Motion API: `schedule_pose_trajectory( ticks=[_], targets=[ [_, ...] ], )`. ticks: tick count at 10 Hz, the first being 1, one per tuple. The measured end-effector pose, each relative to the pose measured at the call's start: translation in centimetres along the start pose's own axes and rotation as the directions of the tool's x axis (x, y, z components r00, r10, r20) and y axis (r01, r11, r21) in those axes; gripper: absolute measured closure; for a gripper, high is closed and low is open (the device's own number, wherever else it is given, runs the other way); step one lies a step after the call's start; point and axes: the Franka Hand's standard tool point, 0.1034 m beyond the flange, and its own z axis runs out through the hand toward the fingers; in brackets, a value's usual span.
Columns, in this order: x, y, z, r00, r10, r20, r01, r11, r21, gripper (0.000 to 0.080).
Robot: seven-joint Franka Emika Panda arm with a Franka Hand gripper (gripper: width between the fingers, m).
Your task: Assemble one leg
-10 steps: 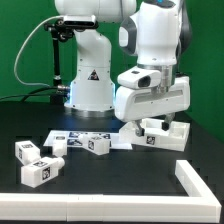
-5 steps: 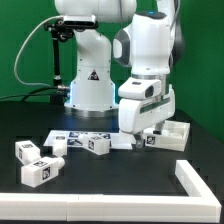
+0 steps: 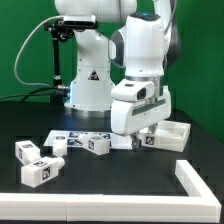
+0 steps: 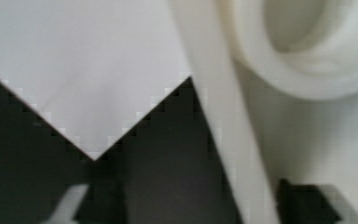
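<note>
Four white legs with tag stickers lie on the black table in the exterior view: two (image 3: 97, 145) by the marker board and two (image 3: 28, 152) (image 3: 38, 172) at the exterior view's left. My gripper (image 3: 137, 140) is low over the near edge of the flat white panel (image 3: 172, 134), its fingertips showing below the hand. In the wrist view the gripper (image 4: 211, 196) is very close to the panel (image 4: 87, 70). Its dark fingers (image 4: 119, 200) stand apart on either side of a raised white rim (image 4: 240, 150), and it holds nothing. A round socket (image 4: 318, 50) shows in the panel.
The marker board (image 3: 70, 137) lies flat behind the legs. The robot base (image 3: 88, 85) stands at the back. A raised white border (image 3: 110, 205) runs along the table's front and turns back at the exterior view's right (image 3: 195, 178).
The arm has swung toward the exterior view's left and tilted, bringing the hand lower over the panel's near edge. The legs have not moved.
</note>
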Motion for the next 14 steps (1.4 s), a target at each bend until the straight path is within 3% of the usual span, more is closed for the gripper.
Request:
schedule_pose_trajectory(
  ticks=[1, 2, 3, 5, 7, 8, 9, 10, 14],
  targets=[
    [0.0, 0.0, 0.0, 1.000, 0.000, 0.000, 0.000, 1.000, 0.000, 0.0576],
    [0.0, 0.0, 0.0, 1.000, 0.000, 0.000, 0.000, 1.000, 0.000, 0.0576],
    [-0.2, 0.2, -0.1, 1.000, 0.006, 0.003, -0.006, 1.000, 0.000, 0.0739],
    [-2.0, 2.4, -3.0, 0.991, 0.127, 0.043, -0.127, 0.992, -0.002, 0.0754],
    [-3.5, 3.8, -7.0, 0.953, 0.259, 0.158, -0.268, 0.963, 0.034, 0.0754],
    [-3.6, 5.7, -9.1, 0.942, 0.297, 0.158, -0.305, 0.952, 0.031, 0.0754],
    [-4.0, 6.8, -9.7, 0.935, 0.325, 0.139, -0.331, 0.943, 0.018, 0.0754],
    [-4.1, 6.3, -9.1, 0.937, 0.316, 0.151, -0.323, 0.946, 0.025, 0.0754],
    [-4.2, 6.2, -8.9, 0.936, 0.315, 0.155, -0.323, 0.946, 0.027, 0.0754]
  ],
)
